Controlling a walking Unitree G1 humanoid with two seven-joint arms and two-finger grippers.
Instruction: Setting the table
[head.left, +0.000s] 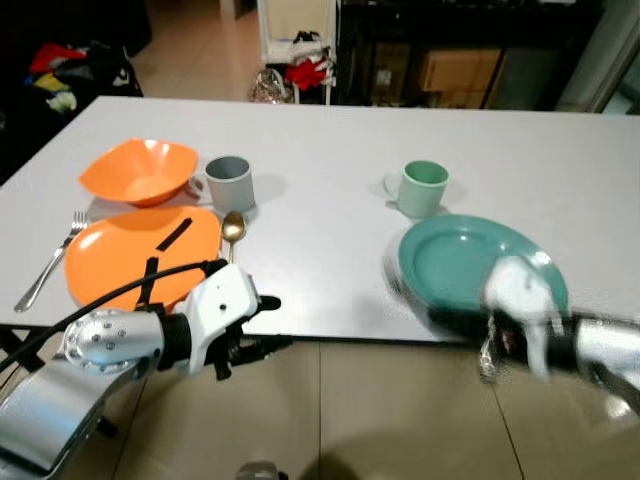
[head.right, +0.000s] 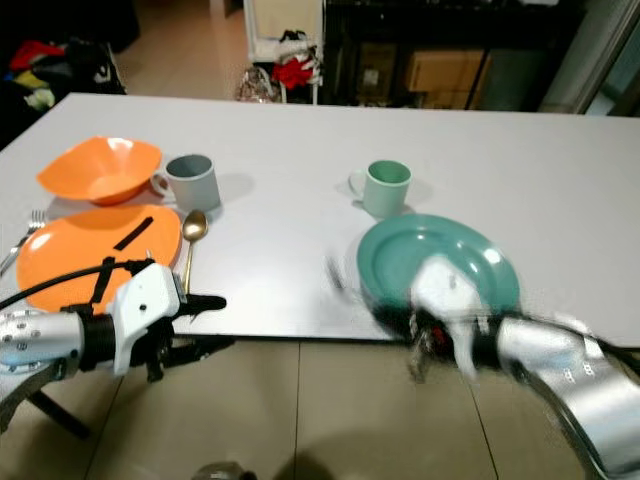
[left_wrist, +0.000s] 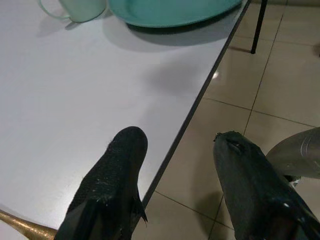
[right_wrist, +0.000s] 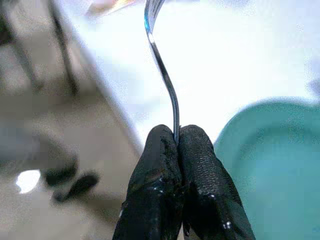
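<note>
Fork sits clamped in the right gripper at lower right, handle end pinched, beside the teal plate. Left gripper hovers open, lower left.

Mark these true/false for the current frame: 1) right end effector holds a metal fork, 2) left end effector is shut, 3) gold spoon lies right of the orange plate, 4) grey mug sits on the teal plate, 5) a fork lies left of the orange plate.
1. True: the right end effector is shut on a thin silver metal fork.
2. False: the left end effector is open and empty.
3. True: the gold metal spoon lies right of the flat orange plate.
4. False: the grey mug stands on the white table, beside the orange bowl; the round teal plate carries no mug.
5. True: a silver table fork lies there.
</note>
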